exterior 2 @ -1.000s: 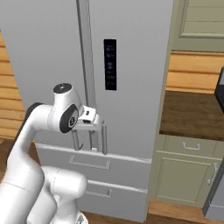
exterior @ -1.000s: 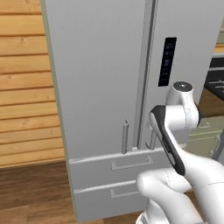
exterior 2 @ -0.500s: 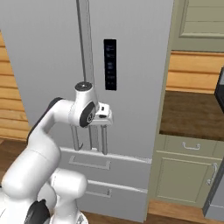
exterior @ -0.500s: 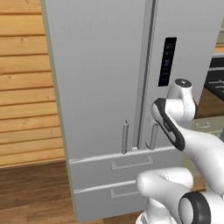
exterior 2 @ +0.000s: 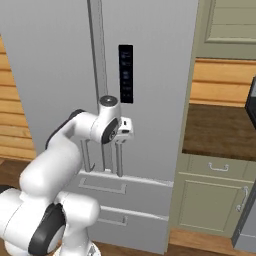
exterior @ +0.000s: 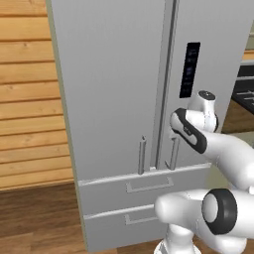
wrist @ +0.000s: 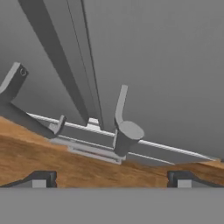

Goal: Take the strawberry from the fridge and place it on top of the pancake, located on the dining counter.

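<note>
Arm's swung right since prev frame; gripper (exterior 2: pixel 121 143) jaws spread, empty, just off fridge (exterior: pixel 114 89) right-door handle (exterior 2: pixel 119 160), doors shut.

place: rendered home kitchen | shown by: tall light-grey double-door fridge (exterior 2: pixel 150 75) with vertical bar handles — just ahead of the pincer | olive-green base cabinet (exterior 2: pixel 212 205) under dark-brown wooden countertop (exterior 2: pixel 220 127), to its right | wood-plank wall (exterior: pixel 27 99), to its left
</note>
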